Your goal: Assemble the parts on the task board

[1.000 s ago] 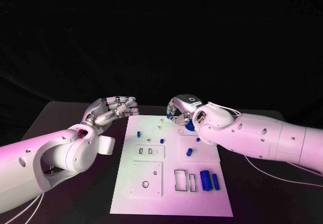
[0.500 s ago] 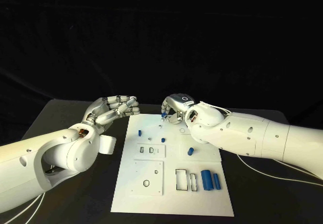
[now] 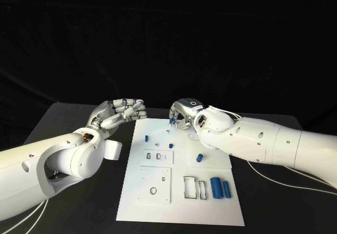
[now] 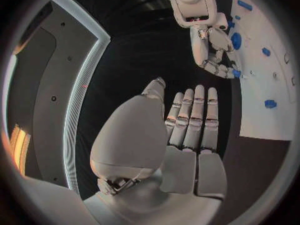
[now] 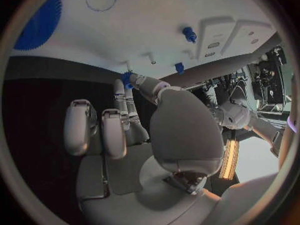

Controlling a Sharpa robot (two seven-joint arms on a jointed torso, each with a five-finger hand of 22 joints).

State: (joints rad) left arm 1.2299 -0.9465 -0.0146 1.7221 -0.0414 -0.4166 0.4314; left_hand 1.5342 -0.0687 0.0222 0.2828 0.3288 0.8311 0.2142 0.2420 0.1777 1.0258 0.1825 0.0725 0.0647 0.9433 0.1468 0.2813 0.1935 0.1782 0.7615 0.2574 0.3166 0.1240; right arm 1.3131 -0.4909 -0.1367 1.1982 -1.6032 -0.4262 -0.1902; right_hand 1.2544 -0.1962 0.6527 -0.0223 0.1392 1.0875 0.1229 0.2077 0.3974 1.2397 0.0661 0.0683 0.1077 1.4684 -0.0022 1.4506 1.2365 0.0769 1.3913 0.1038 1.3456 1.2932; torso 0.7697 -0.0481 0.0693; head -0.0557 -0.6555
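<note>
Fingertips of the right hand (image 3: 186, 113) pinch a small blue part (image 3: 171, 120) just above the board's (image 3: 179, 195) far edge — the left hand (image 3: 121, 113), fingers curled on nothing, hovers beside that edge.

Black drape (image 3: 168, 48) hangs behind the black table (image 3: 63, 122), reaching its far edge; a bright strip light (image 4: 78, 100) runs beside a grey wall panel (image 4: 37, 85).
</note>
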